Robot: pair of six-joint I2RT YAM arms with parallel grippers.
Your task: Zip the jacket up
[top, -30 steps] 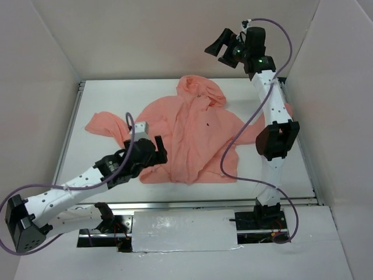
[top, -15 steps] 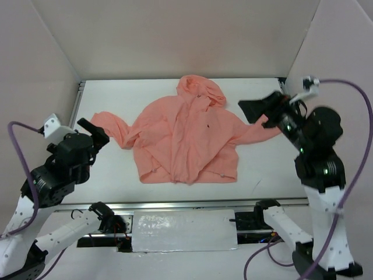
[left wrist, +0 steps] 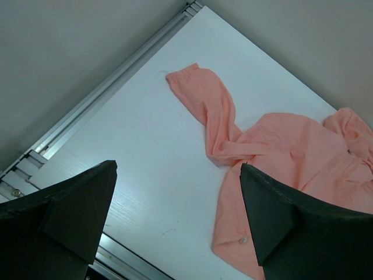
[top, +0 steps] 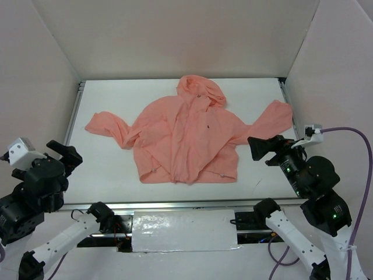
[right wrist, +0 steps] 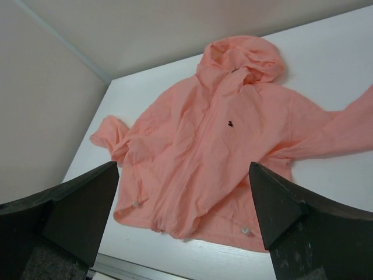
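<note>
Standing wide open and holding nothing, the left gripper (left wrist: 178, 169) shows two dark fingers (left wrist: 76, 210) well apart, raised above the near left corner of the white table (top: 105, 99) and touching no cloth. Right gripper (right wrist: 183, 166): likewise spread wide and empty, held above the near right part of the table, its fingers framing the garment from a distance. Item between and beyond both grippers: the jacket (top: 186, 140), salmon-pink thin fabric, lying flat and front-up at the middle of the table, well apart from either gripper. Hood (top: 201, 90): at the far end, bunched, open side up. Hem (top: 186, 178): at the near end, wrinkled, with a small pale fastener near each corner (right wrist: 134, 203) (right wrist: 243, 231). Sleeve on the left arm's side (top: 105, 125): stretched outward, creased where it meets the body. Sleeve on the right arm's side (top: 271, 119): angled out toward the far right edge of the table. Chest mark (right wrist: 231, 123): tiny, dark, just right of the centre front. Front closure: runs from hood to hem along the middle; whether it is zipped cannot be told from these views. Surroundings: a metal rail (left wrist: 111, 87) along the table's left edge, plain pale walls on three sides, a purple cable (top: 344, 131) looping from the right arm.
</note>
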